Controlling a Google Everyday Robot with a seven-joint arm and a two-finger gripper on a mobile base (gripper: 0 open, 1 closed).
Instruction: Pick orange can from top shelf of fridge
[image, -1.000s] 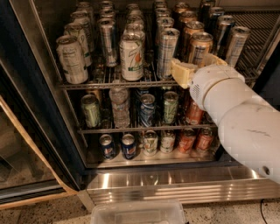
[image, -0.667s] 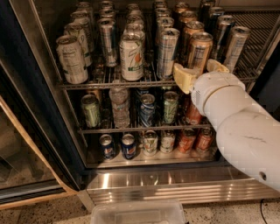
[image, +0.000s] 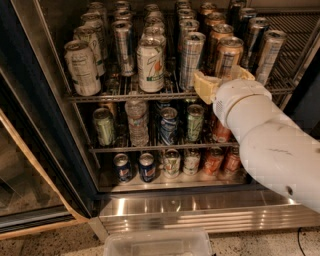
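We see the end effector (image: 224, 76) spread open at the top shelf (image: 130, 95), straddling the orange can (image: 228, 54); arm (image: 270, 135) hides the can's base, contact unclear.

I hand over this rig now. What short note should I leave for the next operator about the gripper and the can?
Gripper: at the front of the top chrome wire shelf, low against the tall copper-orange can; it does not grip yet.
Can: upright at the shelf front, right side, inside the dark-framed fridge.
Done: approach.
Left: close the grip, lift the can out.
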